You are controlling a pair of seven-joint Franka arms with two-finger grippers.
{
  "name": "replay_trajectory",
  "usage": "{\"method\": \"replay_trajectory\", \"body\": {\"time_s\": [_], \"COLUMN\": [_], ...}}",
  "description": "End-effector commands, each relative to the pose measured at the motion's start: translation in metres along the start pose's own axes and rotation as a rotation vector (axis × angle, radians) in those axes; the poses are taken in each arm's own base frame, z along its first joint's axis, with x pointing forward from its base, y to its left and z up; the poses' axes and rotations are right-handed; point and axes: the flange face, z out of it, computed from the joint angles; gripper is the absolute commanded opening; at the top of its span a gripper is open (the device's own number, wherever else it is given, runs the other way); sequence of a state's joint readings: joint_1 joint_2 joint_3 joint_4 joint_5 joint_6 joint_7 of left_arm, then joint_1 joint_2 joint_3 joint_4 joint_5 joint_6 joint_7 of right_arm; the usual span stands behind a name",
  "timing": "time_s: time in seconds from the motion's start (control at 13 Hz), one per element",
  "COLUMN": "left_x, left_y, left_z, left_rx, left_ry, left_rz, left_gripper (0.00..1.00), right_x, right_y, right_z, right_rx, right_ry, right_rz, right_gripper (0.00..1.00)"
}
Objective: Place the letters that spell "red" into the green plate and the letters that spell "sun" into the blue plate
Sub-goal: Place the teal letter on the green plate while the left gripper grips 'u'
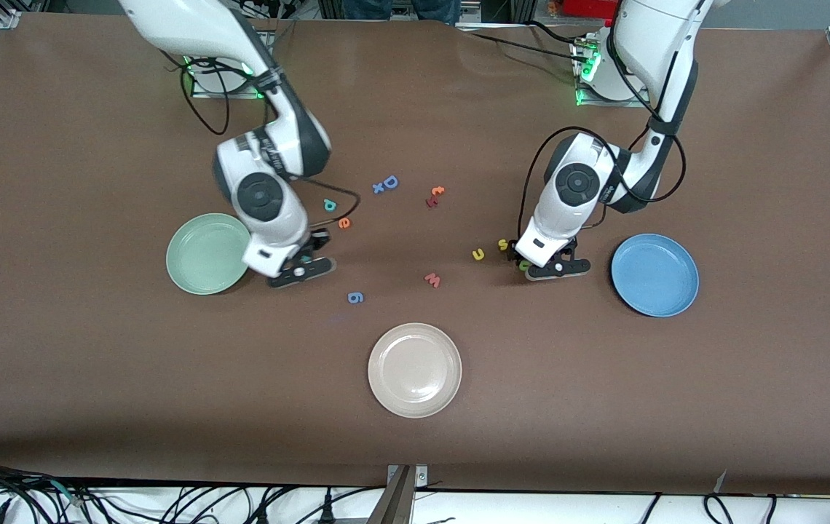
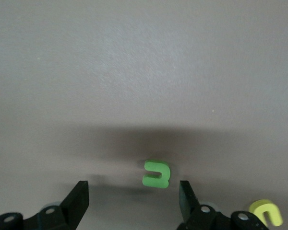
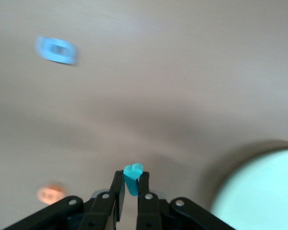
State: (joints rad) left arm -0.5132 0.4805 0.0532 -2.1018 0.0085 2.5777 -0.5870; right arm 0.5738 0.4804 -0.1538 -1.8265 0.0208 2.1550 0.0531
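The right gripper, beside the green plate, is pinched shut on a tiny teal foam letter, the small "r", held by its lower edge so most of it stands up between the fingertips. The left gripper hangs low over the table near the blue plate with its jaws spread wide on either side of the green "n", which lies flat and untouched between them. The yellow "u" and yellow "s" lie just beside that gripper, toward the table's middle. The teal "d" and orange "e" lie close together near the right arm. Both plates are empty. These letters look featherlight, soft and thin, so a gentle pinch across the flat sides or outer edges should suit; squeezing hard may fold them, and they could cling to a fingertip on release.
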Motion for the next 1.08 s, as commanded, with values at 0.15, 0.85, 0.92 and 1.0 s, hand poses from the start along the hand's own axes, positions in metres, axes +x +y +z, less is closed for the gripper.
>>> {"method": "replay_trajectory", "body": {"time_s": [0.15,0.85,0.92,1.0], "left_x": [-0.006,-0.005,-0.003,0.004], "left_y": [0.010,0.011,0.011,0.010], "left_z": [0.013,0.020,0.018,0.015], "left_rx": [0.028,0.019,0.018,0.016], "left_ry": [0.011,0.026,0.030,0.041], "left_rz": [0.033,0.039,0.036,0.031], "left_gripper": [0.84,0.75,0.75,0.75], "right_x": [-0.025,-0.038,-0.036,-0.034], "right_y": [0.096,0.122,0.120,0.120], "right_z": [0.021,0.090,0.086,0.078], "right_rx": [-0.037,-0.056,-0.057,-0.055], "right_ry": [-0.127,-0.231,-0.228,-0.215], "right_rz": [0.010,0.075,0.074,0.076], "right_gripper": [0.00,0.48,0.72,0.90]}}
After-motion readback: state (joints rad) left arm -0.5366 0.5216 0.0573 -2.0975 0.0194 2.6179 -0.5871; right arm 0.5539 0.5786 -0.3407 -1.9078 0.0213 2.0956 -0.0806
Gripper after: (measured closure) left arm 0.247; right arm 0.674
